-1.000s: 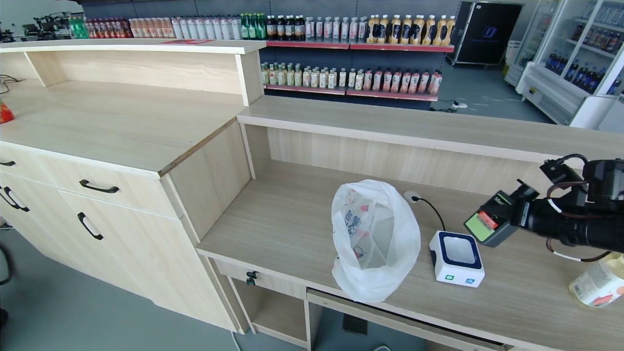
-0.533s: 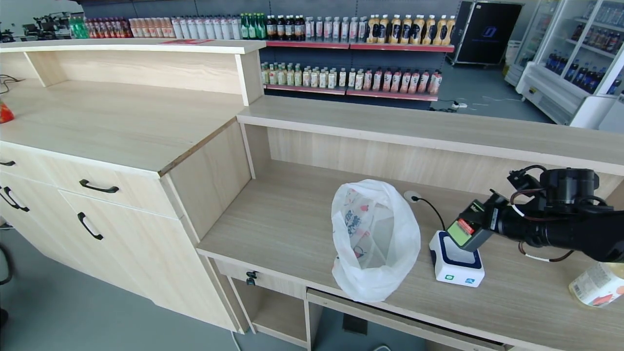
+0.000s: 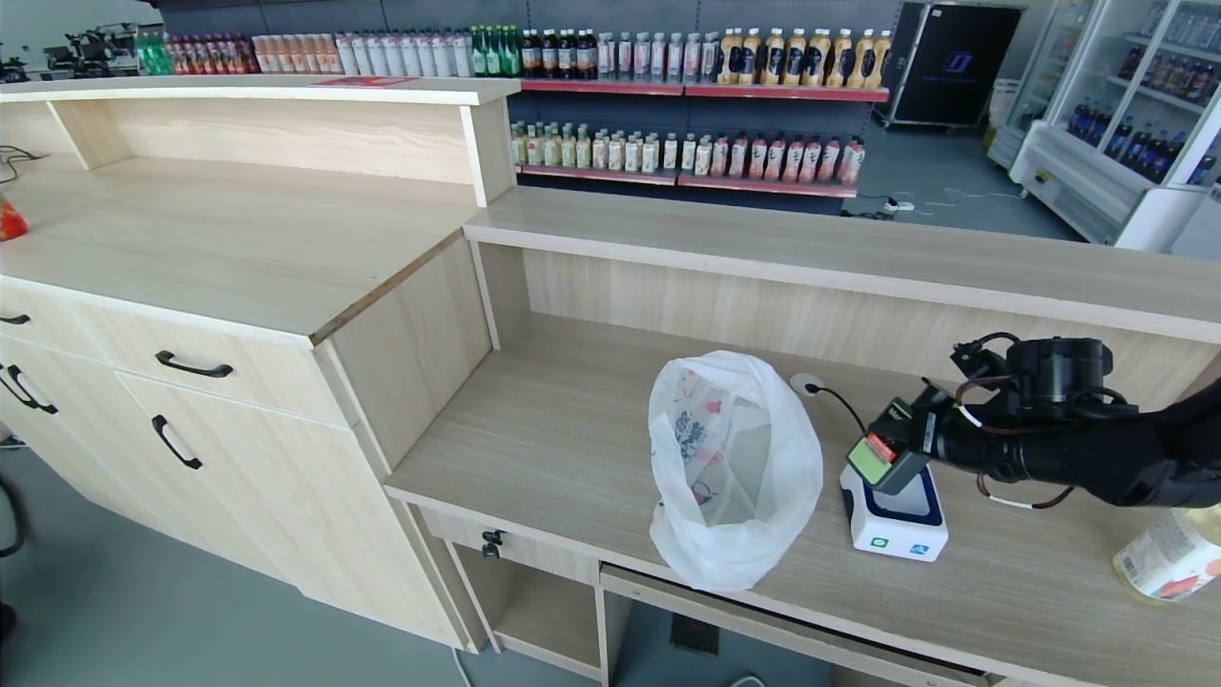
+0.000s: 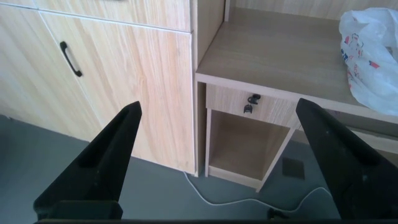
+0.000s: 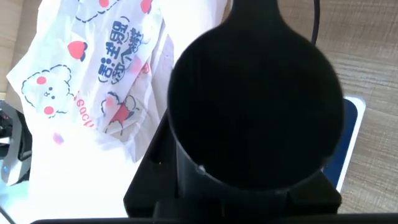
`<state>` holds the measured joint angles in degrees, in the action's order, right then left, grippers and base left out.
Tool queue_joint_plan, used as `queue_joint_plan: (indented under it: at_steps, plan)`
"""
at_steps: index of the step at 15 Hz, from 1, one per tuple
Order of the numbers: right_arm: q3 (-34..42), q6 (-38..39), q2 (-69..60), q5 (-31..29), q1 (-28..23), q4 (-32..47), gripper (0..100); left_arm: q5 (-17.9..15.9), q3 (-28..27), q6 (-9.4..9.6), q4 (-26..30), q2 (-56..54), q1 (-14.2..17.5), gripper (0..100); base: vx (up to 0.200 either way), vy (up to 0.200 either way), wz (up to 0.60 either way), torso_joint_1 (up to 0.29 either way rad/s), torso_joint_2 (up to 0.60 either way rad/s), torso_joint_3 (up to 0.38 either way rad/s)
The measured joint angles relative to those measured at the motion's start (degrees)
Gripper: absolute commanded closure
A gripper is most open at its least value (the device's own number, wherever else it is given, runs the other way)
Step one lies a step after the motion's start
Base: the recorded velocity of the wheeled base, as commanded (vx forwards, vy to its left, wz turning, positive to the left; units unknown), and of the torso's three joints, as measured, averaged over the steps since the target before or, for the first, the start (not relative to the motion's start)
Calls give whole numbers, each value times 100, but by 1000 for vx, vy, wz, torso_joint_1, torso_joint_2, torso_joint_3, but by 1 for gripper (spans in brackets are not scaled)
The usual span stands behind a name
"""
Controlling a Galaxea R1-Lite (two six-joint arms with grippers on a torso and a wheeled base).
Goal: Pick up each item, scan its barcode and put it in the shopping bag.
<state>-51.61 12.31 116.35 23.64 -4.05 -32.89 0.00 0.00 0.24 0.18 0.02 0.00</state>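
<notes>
My left gripper hangs idle, its fingers spread wide with nothing between them, over the floor in front of the cabinet door.

Just right of centre in the head view, the shopping bag stands on the counter, mouth open upward. Right of it sits the scanner, white with a blue-rimmed window, its cable running back to a hole in the counter.

I judge the step in hand to be the scan. The item, a small dark box with a green face and a red label, hovers just above the upper left part of the scanner window. I cannot tell which face carries the barcode. To do this well I would turn that face down toward the window, centre it, hold it level and steady just off the glass, and only then carry it left to the bag's mouth, letting go low so the thin bag does not fold over.

The right gripper is clamped on the box's right end. Its arm comes in from the right edge of the frame, forearm low and nearly level over the counter, wrist pointing left.

At the lower right corner a pale bottle lies tilted, partly cut off, waiting its turn.
</notes>
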Motion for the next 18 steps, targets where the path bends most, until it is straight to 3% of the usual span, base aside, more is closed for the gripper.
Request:
queue_joint_plan:
  at_steps: [18]
  plan:
    - [-144, -140, 396, -111, 240, -213, 100, 0, 0, 0, 0, 0, 0, 0, 0, 0, 0, 0, 0, 0]
